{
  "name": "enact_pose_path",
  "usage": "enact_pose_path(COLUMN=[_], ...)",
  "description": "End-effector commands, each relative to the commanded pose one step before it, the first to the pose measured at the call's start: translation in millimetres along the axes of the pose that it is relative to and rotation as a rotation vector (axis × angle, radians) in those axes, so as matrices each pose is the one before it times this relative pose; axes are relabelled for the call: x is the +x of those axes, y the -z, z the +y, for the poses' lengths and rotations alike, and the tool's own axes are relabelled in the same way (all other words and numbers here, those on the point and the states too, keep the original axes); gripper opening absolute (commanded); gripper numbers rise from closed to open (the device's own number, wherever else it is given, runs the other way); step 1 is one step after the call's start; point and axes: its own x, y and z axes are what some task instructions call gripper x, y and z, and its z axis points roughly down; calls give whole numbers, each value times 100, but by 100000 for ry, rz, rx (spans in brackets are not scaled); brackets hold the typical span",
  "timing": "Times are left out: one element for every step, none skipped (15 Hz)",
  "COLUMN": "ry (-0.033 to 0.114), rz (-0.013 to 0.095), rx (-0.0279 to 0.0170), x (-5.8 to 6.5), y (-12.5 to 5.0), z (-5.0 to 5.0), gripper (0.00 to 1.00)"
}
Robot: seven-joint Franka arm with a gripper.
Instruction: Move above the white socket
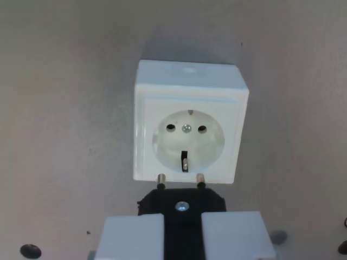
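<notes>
A white square socket (191,122) lies face up on the grey surface, in the middle of the wrist view. Its round recess shows two pin holes, a centre screw and earth clips. At the bottom of the view my gripper (182,234) is shut on a black plug (182,208). The plug sits between the two white fingers (133,238), and its two metal pins (161,180) point toward the socket. The pin tips overlap the socket's near edge in the picture, below the recess. How high the plug hangs above the socket cannot be told.
The grey surface (65,108) surrounds the socket on all sides. Dark round spots (30,251) sit near the bottom left and bottom right corners of the view.
</notes>
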Motion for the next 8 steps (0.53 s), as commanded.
enact_pose_path(ry=[-6501,101,-15,24,57,44,-5,78], rz=[12161,84,29,-217,-89,-123,-238,57], rx=[426,81,66,104,75,89,78,47], x=[-533,-34,-26,-23,-18,-15,-14,-14], y=[-1150,-223,-201,-178,-152,-129,-107,-85], z=[247,45,45,43,38,34,29,25], gripper=[0,0,0,0,0,0,0,0])
